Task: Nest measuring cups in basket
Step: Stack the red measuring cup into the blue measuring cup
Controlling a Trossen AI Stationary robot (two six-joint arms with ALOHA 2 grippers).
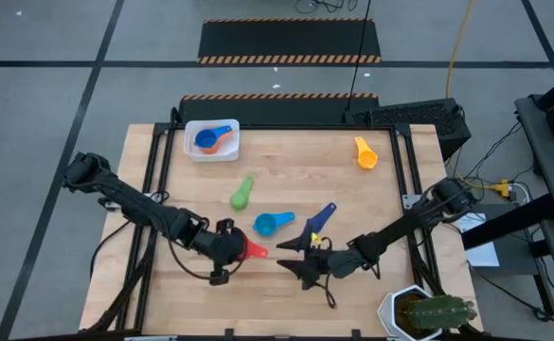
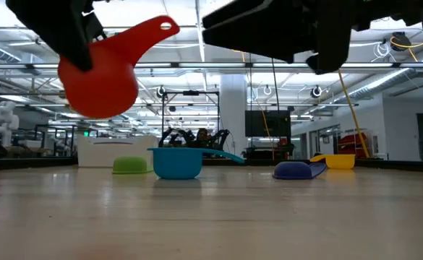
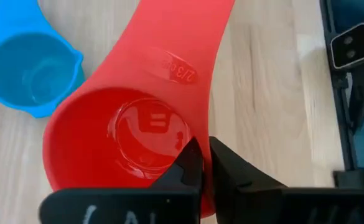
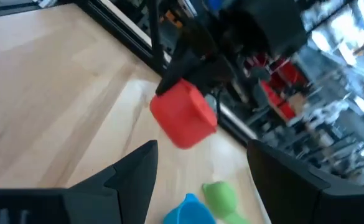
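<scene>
Above the table's point(image 1: 371, 204) near half, the red measuring cup point(image 2: 99, 79) is held aloft, pinched at its rim by the left tool point(image 3: 203, 163); the right tool point(image 4: 200, 165) is spread wide alongside.

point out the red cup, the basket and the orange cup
red cup point(image 3: 107, 143), left wrist view, inside of its bowl
basket point(image 1: 193, 128), high view, its rim corner
orange cup point(image 1: 366, 153), high view, its bowl

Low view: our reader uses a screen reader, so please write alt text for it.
The left gripper holds a red cup in the air above the table. Behind it, green, light blue, navy and orange cups lie on the wood.
</scene>
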